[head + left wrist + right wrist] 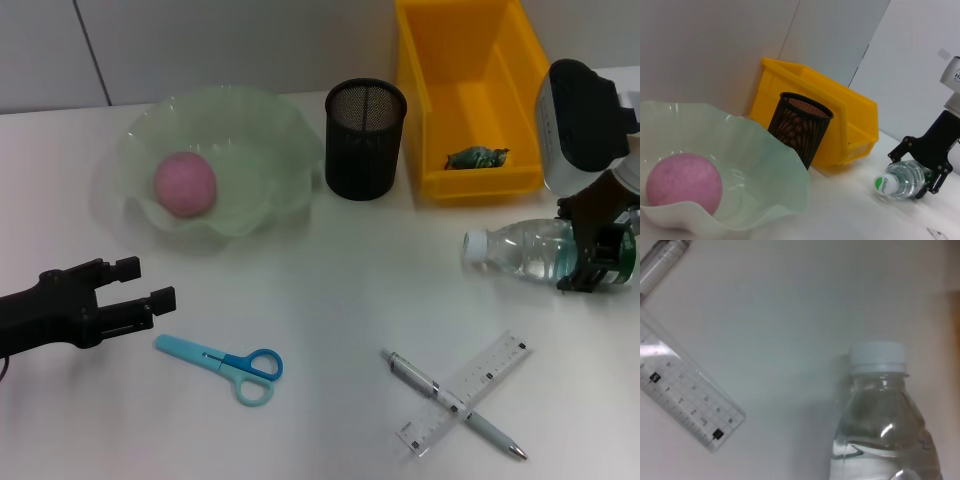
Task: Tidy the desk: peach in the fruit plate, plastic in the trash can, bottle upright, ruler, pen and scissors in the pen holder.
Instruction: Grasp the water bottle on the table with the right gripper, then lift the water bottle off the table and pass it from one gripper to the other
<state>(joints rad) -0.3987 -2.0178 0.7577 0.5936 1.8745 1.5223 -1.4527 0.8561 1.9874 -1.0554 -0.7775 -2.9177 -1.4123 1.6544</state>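
Ruler (464, 393) and pen (452, 404) crossed, nearest camera. Right gripper (596, 250) straddles lying bottle (530, 249) mid-body, fingers around it; grip firmness unclear. Bottle likely smooth, squashy; hold middle. Left gripper (135, 294) spread, empty, beside scissors (222, 362).

Office desk (330, 290) — pen holder (365, 139)

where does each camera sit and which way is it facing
Head: above the desk, looking down at the left claw and right claw.
Left wrist: low by the plate, facing the holder, bin and far right claw; own claw unseen.
Right wrist: over the bottle and ruler; no claw.
All show the bottle.
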